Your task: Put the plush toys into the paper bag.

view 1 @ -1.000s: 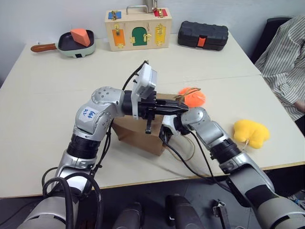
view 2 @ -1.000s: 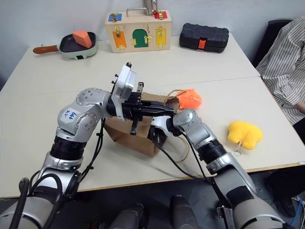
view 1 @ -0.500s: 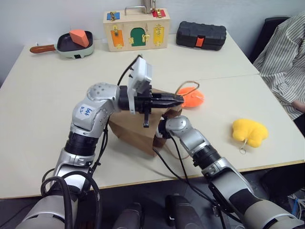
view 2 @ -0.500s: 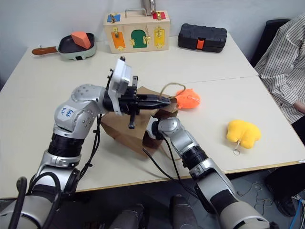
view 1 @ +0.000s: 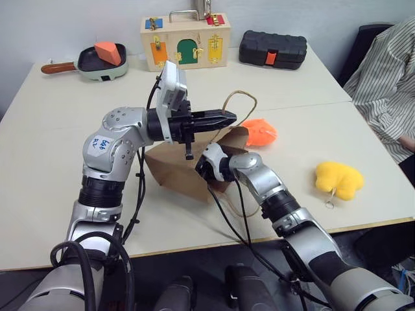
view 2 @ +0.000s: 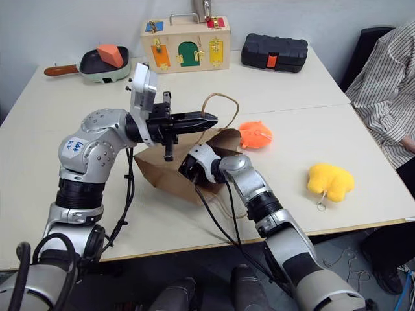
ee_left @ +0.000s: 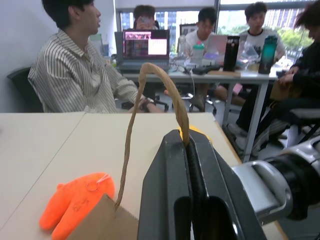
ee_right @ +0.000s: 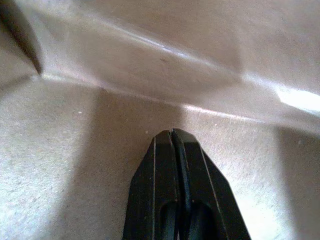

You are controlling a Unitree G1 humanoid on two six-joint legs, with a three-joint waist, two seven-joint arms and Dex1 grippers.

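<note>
**Paper bag held up by one cord handle, both plush toys outside on the table**

Paper bag (view 1: 175,170), plain brown kraft with creased, matte sides, lay slumped on the pale smooth table (view 1: 58,162) near its middle, mouth turned toward the orange toy. The left gripper (view 1: 228,118) had its two black tapered fingers pressed together on one twisted tan cord handle (view 1: 240,103), which rose in a thin loop above the fingertips; in the left wrist view that cord (ee_left: 165,90) came down to the left of the closed fingers to the bag's folded rim. The right gripper (ee_right: 175,134) was pushed into the bag's mouth, fingers shut on nothing, their tips against or just above the fibrous paper inside; the view there was too dim to tell which.

The orange plush toy (view 1: 259,131), a fuzzy flattish lump with stubby lobes and a small ring, rested on the table just beyond the bag's open end. The yellow plush toy (view 1: 340,179), a rounder, nubbly lump with a little ring dangling from it, sat well apart toward the table's right edge.

At the far edge stood a wooden box (view 1: 187,39) with coloured doors, a ribbed black case (view 1: 272,48), and a frying pan (view 1: 97,59) carrying a hard orange wedge (view 1: 108,50). A person in a striped shirt (view 1: 386,78) sat at the right.
</note>
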